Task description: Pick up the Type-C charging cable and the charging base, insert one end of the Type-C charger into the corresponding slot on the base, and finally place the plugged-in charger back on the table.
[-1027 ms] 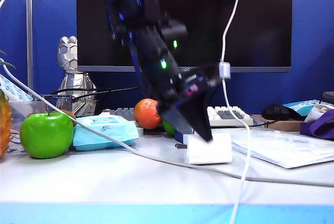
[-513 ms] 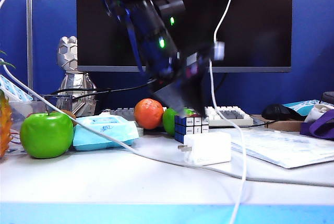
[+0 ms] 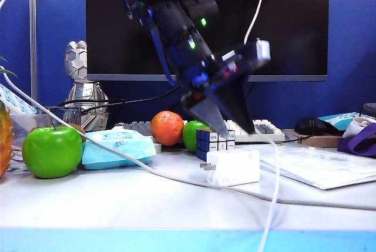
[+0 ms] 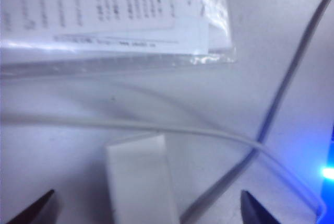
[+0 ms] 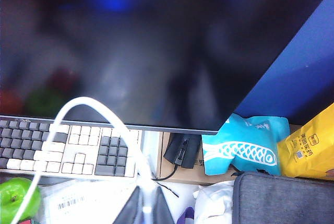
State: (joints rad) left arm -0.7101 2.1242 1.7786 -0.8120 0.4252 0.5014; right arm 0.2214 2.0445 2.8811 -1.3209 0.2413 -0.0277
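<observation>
Your left tool (image 3: 230,124), jaws apart, hangs directly above the base (image 3: 234,167) lying long-side across the worktop (image 3: 117,205); your right tool (image 5: 144,209) is pinched on the cable (image 5: 99,110).

The dark left gripper (image 3: 230,127) hangs tilted downward, jaws spread wide; the dark right gripper (image 5: 144,211) has its jaws closed together.

A white tabletop (image 3: 117,205) is seen strewn with a charging base (image 3: 234,167), green apple (image 3: 52,151), wipes pack (image 3: 117,146) and puzzle cube (image 3: 215,142).
</observation>
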